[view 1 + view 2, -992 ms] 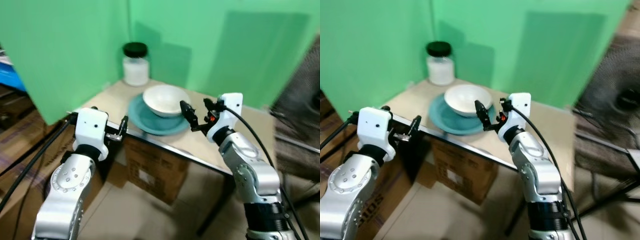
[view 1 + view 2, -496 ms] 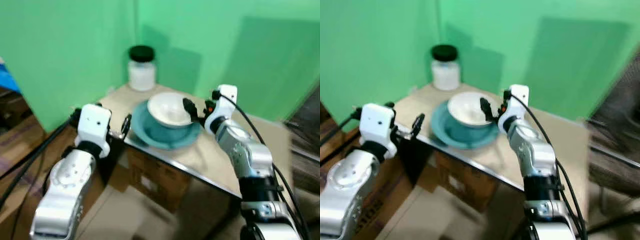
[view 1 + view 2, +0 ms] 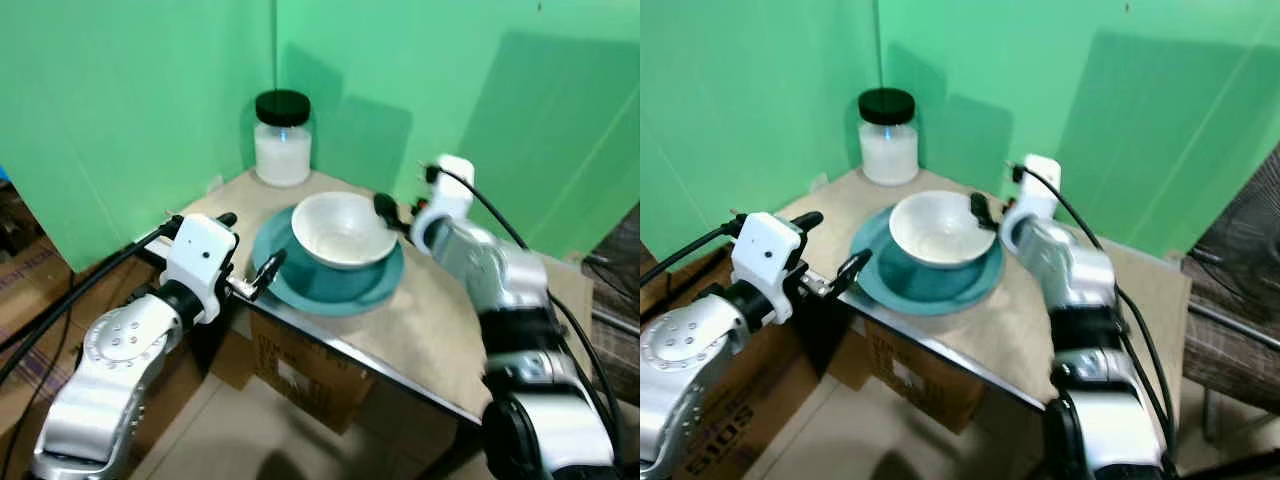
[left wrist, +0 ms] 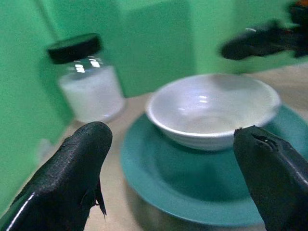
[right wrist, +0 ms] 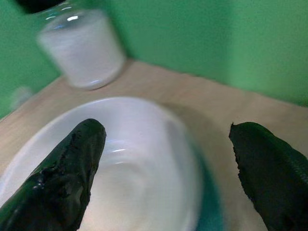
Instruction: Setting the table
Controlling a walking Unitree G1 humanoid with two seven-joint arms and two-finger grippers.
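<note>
The right end effector (image 5: 163, 159) has its two black fingers spread wide and holds nothing; one finger hangs over the white bowl (image 3: 937, 230) and the other over the bare surface (image 3: 1020, 320) past the bowl's far rim, with no contact that can be made out. Its silver arm reaches forward over the surface's right part, wrist bent inward so the fingers point toward the bowl from behind and to the right. The left end effector (image 4: 173, 168) is also spread wide and empty, its fingers framing the bowl and the teal plate (image 3: 330, 285) ahead of it; it sits at the near left edge of the surface, just beside the plate's rim, and whether it touches that rim cannot be told. The left arm is bent at the elbow, coming up from below the edge. The bowl sits on the plate, between the two end effectors. Beyond the left end effector, near the back corner, stands a glass jar (image 3: 282, 140) with a black lid, apart from the plate. Green walls close in behind and to the left; open surface lies to the right of the right end effector. Cardboard boxes (image 3: 300, 375) sit under the surface.
</note>
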